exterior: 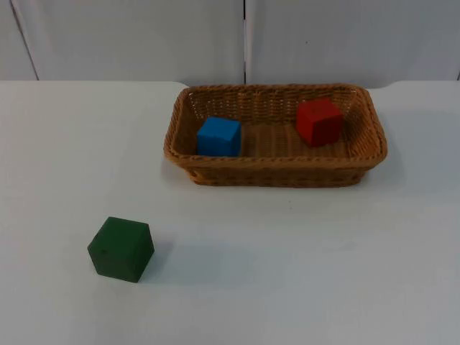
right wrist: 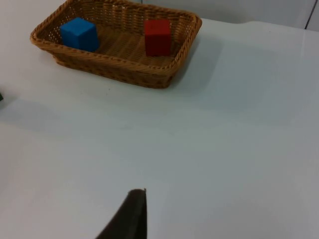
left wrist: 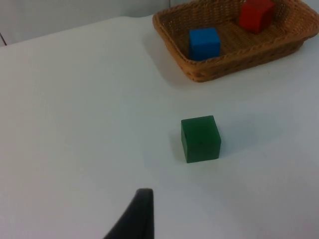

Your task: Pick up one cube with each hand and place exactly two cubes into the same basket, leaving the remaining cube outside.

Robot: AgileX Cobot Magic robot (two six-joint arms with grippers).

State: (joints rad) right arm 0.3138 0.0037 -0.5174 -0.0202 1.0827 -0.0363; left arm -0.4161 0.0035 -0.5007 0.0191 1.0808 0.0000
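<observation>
The white bench (exterior: 302, 273) carries a wicker basket (exterior: 275, 176) holding a blue cube (exterior: 218, 136) and a red cube (exterior: 319, 121) (well apart); a green cube (exterior: 121, 249) sits outside, well away from the basket. Each pincer: holding nothing; whether open or shut, cannot tell.

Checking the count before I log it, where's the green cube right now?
In the top view the green cube sits on the white table, outside the basket, toward the left arm's side and well apart from it.

two cubes (exterior: 219, 136) in basket (exterior: 277, 174) | third cube (exterior: 121, 249) outside, front-left
</observation>
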